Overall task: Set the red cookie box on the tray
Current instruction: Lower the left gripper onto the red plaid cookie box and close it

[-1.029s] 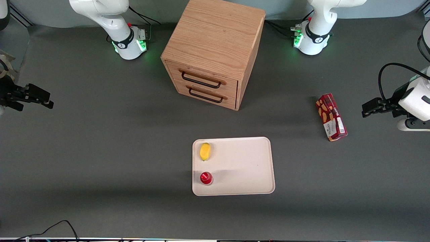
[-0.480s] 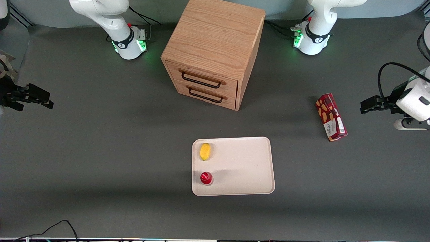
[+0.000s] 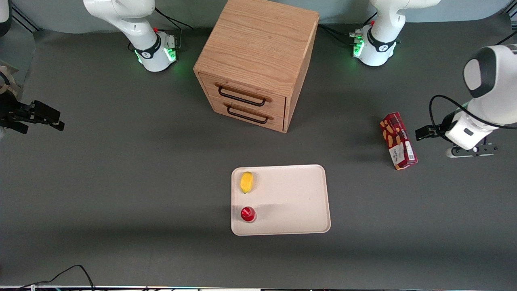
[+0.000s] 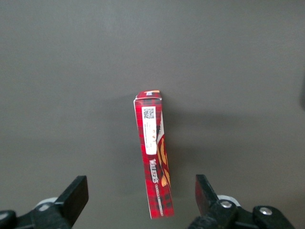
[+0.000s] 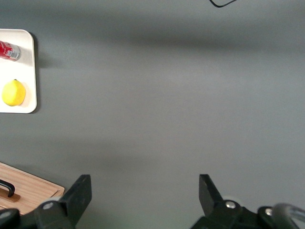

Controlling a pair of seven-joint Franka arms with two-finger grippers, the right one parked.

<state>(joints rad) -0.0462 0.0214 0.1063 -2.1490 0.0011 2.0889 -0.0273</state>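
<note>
1. Front view: a dark grey bench (image 3: 121,182) carries everything. A wooden cabinet (image 3: 258,60) with two drawers stands farther from the camera than the tray (image 3: 291,198), which lies near the middle. On the tray sit a lemon (image 3: 246,182) and a small red can (image 3: 247,214), both along the edge toward the parked arm's end; most of the tray is bare.

2. Same view: the box (image 3: 398,140) lies flat on the bench toward the working arm's end, well apart from the tray. The pincer (image 3: 422,133) hovers just beside it, not touching. Nothing of the task is done, I judge: the box has yet to be grasped, lifted, carried and set down.

3. Left wrist view: the box (image 4: 153,160) lies on plain grey bench between the two fingers (image 4: 76,195), which stand wide apart and hold nothing. The pincer (image 4: 140,195) is above the box, roughly lined up with its long axis.

4. The box is long and narrow, dark-red tartan cardboard, with orange-yellow cookie pictures along one face and a white panel bearing a square code near one end. It looks closed and undented.

5. Right wrist view: the tray (image 5: 29,71) shows at the edge with the lemon (image 5: 13,92) and can (image 5: 8,50); a corner of the cabinet shows too, and between them is bare bench.
</note>
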